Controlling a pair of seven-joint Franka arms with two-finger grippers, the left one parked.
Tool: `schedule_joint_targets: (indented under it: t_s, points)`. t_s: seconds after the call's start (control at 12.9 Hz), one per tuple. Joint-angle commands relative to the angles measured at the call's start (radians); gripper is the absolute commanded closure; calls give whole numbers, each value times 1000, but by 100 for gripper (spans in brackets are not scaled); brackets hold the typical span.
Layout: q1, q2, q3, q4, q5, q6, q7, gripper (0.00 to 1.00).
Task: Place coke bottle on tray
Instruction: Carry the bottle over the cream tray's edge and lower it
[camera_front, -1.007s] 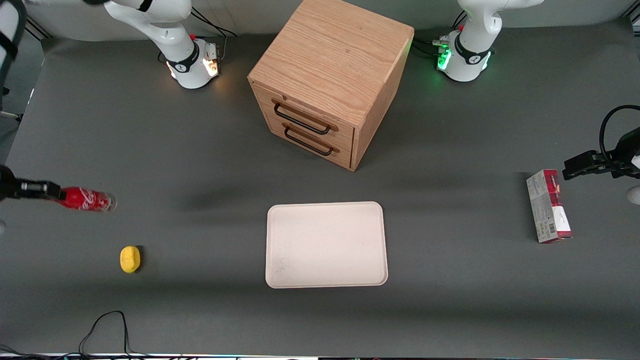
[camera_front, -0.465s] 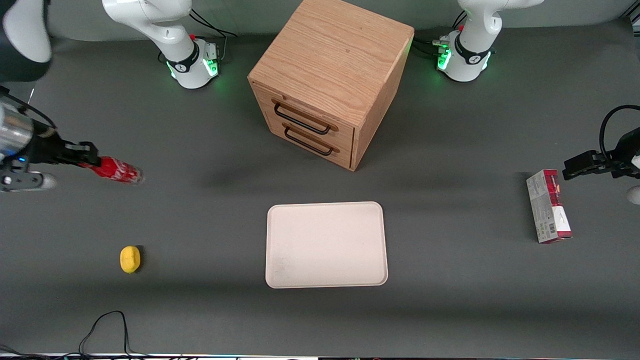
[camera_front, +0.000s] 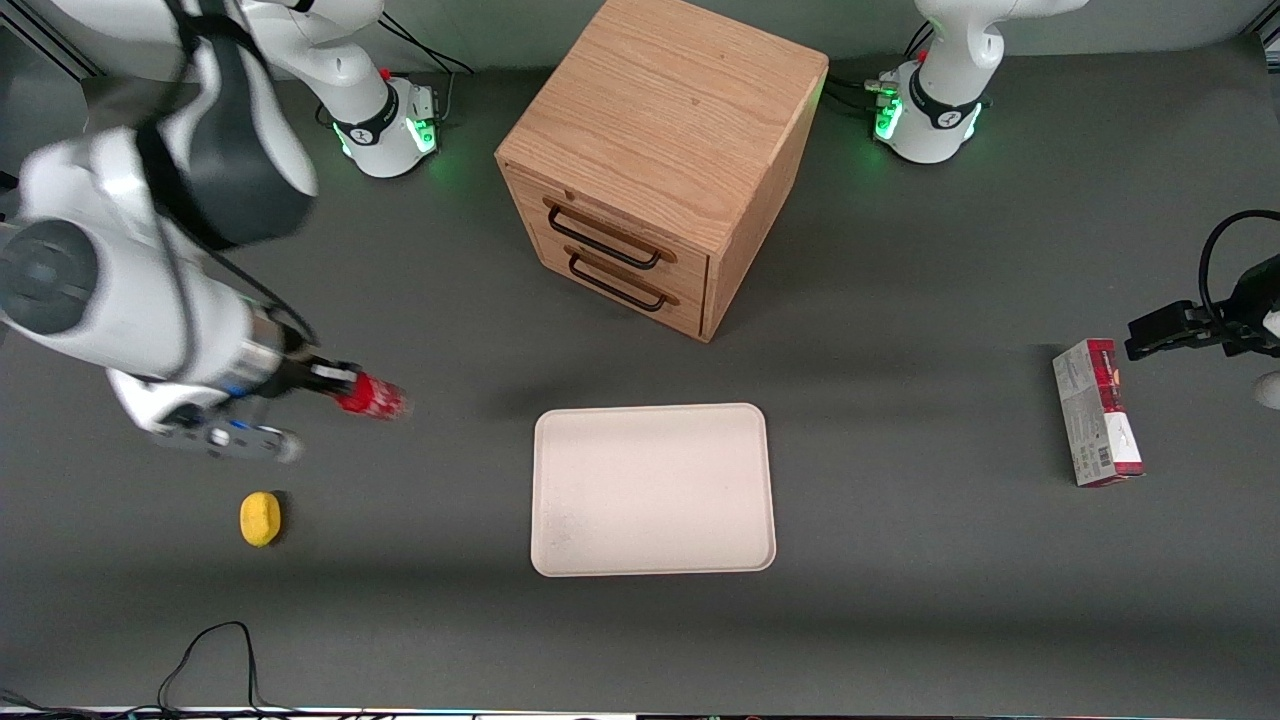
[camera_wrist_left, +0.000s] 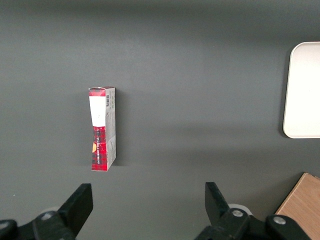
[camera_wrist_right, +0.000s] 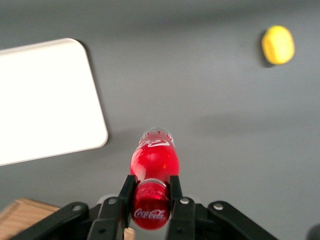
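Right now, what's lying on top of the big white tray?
Nothing shows on the tray. The gripper, fingers shut on the coke bottle, hangs above bare table toward the working arm's end.

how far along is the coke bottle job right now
Done: the hand is shut on the coke bottle near its cap and carries it clear of the table. In hand: the bottle hangs over bare table, short of the tray, toward the working arm's end. Left: bring it over the tray, which holds nothing yet, set it down and let go.
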Motion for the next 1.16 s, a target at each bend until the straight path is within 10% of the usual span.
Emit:
schedule_joint_targets:
  t_s: [0.0, 1.08]
  points:
    - [18, 217, 38, 276, 17, 9, 145, 100]
    - [87, 446, 62, 295, -43, 412, 363, 100]
